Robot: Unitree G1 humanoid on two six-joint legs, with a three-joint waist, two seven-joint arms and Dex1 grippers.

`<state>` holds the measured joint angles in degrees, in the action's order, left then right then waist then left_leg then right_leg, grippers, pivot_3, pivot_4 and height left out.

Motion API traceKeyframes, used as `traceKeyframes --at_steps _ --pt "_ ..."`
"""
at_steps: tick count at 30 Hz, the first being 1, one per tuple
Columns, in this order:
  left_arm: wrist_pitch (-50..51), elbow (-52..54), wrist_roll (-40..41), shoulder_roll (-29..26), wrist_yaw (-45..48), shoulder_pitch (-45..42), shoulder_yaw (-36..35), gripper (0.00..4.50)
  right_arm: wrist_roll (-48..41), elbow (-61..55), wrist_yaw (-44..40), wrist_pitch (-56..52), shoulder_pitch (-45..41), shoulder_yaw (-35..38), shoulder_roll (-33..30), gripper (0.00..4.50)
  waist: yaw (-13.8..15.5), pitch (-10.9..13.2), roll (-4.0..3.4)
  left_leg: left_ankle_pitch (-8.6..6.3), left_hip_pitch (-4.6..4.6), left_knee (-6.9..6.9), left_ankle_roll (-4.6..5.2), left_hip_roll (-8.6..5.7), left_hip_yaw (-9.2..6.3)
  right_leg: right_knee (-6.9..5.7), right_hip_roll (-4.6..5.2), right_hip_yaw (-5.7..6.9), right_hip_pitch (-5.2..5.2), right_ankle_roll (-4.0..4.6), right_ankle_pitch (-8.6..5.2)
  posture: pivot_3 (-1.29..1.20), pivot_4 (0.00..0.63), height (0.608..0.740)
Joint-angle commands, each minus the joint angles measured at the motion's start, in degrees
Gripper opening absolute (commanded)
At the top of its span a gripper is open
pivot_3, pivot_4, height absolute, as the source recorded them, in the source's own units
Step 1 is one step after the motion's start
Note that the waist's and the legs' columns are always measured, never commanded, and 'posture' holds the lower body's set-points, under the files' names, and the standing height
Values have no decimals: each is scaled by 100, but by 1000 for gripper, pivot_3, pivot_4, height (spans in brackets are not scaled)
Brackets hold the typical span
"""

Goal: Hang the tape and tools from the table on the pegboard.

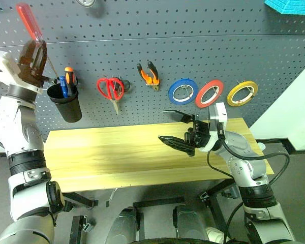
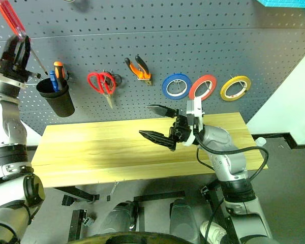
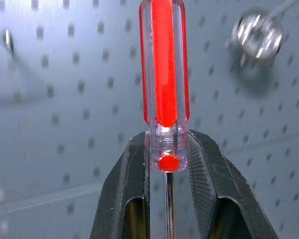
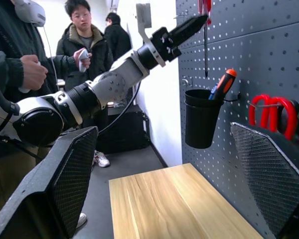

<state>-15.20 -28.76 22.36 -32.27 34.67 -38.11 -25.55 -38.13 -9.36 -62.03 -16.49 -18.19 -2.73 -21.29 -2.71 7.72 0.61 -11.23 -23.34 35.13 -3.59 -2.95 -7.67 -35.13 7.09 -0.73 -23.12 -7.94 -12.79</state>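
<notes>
Three people (image 4: 84, 45) beside bare-looking table (image 1: 117, 157).

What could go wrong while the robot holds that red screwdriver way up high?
The left gripper pinches the red screwdriver only at the handle's end, so it might tip or slip out. Its thin shaft hangs close to the black cup, which already holds other screwdrivers, so lowering it could bump them.

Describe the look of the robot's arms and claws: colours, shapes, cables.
Both arms are built from rounded silver-grey shells joined by black ring joints. The right arm carries a looping black cable and a white block at the wrist. The left arm ends in a white wrist housing. The right claw and left claw each have two black tapered fingers with cross-hatched inner pads.
</notes>
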Motion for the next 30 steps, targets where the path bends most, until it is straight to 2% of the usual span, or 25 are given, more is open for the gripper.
traceKeyframes --at_steps 1,8,13,16,19,23,26,30 --pt "-240 -234 -41 -56 44 -100 13 1440 41 -232 54 138 -1 121 -25 4500 -3 -1 2 0 0 1 0 0 0 0 0 0 0 -1 0 -91 44 740" --pt "-353 -200 -106 -3 -203 55 7 3741 91 -189 70 172 -6 125 -45 4500 -2 -3 5 2 2 2 -3 4 0 -2 -3 -1 1 -2 3 -83 44 740" --pt "302 610 431 48 -359 409 -187 3741 164 -128 100 212 34 178 -88 4500 -25 -4 6 2 4 2 -3 5 1 -5 -5 -3 1 2 6 -80 40 740" --pt "1335 2135 1253 14 161 1350 -21 3741 363 -97 100 341 287 254 -249 4500 -80 -8 8 2 4 1 -4 7 0 -5 -6 -5 2 3 7 -79 41 740" --pt "1876 3362 1505 -86 553 2480 196 3741 730 139 94 683 604 352 -479 4500 -126 -12 7 1 3 -3 -4 7 5 0 -6 -12 2 4 5 -65 40 740" --pt "1905 4088 893 -152 795 3964 577 3741 1223 991 32 1310 992 642 -896 4500 -126 -24 -4 0 17 -5 -6 24 28 4 -14 -24 7 39 0 -50 39 740" --pt "1672 4036 462 -68 781 4480 761 3741 1423 1537 0 1686 1122 749 -1050 4500 -133 -47 -31 -13 48 -4 -23 70 62 45 -35 -18 52 42 1 -46 37 740" --pt "635 2994 -491 363 688 5027 1223 3741 1710 2637 -92 2394 1389 975 -1197 4500 -136 -176 -139 -16 -8 -4 -20 168 90 218 -105 32 85 68 61 -42 29 740"
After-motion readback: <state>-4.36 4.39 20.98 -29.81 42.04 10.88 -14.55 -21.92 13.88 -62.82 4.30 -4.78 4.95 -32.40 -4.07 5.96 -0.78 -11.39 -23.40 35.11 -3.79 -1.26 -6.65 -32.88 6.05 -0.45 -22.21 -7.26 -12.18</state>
